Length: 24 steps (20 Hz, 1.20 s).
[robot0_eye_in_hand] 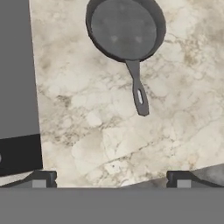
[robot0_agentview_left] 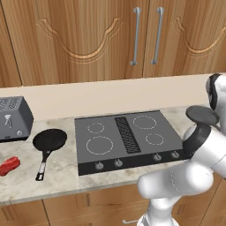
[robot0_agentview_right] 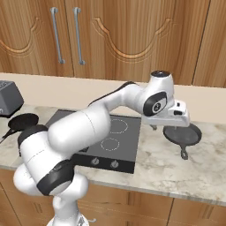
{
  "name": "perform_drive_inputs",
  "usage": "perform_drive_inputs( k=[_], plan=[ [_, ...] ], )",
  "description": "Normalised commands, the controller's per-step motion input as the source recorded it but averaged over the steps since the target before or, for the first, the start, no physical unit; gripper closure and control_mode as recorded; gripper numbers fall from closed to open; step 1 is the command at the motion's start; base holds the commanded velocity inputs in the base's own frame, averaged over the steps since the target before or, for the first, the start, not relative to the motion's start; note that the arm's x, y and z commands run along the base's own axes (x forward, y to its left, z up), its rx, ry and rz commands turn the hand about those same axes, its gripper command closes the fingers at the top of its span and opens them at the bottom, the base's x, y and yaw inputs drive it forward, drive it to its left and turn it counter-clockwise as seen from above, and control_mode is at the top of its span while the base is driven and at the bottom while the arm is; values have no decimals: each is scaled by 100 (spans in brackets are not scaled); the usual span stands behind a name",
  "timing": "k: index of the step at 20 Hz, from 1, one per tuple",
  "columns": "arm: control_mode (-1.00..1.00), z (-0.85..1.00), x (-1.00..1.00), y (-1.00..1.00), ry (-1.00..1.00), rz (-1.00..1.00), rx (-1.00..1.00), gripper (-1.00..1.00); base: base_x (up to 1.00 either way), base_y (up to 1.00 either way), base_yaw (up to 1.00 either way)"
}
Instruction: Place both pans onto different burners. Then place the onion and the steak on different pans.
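The black pan [robot0_agentview_left: 50, 140] lies on the counter left of the cooktop [robot0_agentview_left: 106, 156], its long handle toward the front edge. The steak [robot0_agentview_left: 9, 165] sits at the far left. The matte grey pan [robot0_agentview_right: 182, 134] [robot0_eye_in_hand: 124, 28] rests on the counter right of the cooktop, handle [robot0_eye_in_hand: 138, 89] toward the front. My gripper [robot0_agentview_right: 165, 127] [robot0_eye_in_hand: 111, 181] hovers open and empty over bare counter between the cooktop and that pan, on its handle side. The burners [robot0_agentview_left: 99, 145] [robot0_agentview_left: 145, 122] carry nothing. The onion is out of view.
A grey toaster [robot0_agentview_left: 13, 118] stands at the back left, behind the black pan. Control knobs [robot0_agentview_left: 118, 163] line the cooktop's front strip, and a black vent grille [robot0_agentview_left: 126, 134] runs down its middle. Wooden cabinets hang above the backsplash.
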Motion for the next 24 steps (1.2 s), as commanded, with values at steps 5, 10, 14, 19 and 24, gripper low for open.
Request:
perform_drive_inputs(
  k=[5,10,14,19,24],
  plan=[
    [-100,-48,0,-33,1,-1,0,-100,0,0,0],
    [-100,-59,0,-23,0,-1,0,-100,0,0,0],
    [-100,-49,4,-23,0,0,0,-100,0,0,0],
    [-100,-35,22,-17,0,0,0,-100,0,0,0],
    [-100,-18,31,-8,0,0,0,-100,0,0,0]
  ],
)
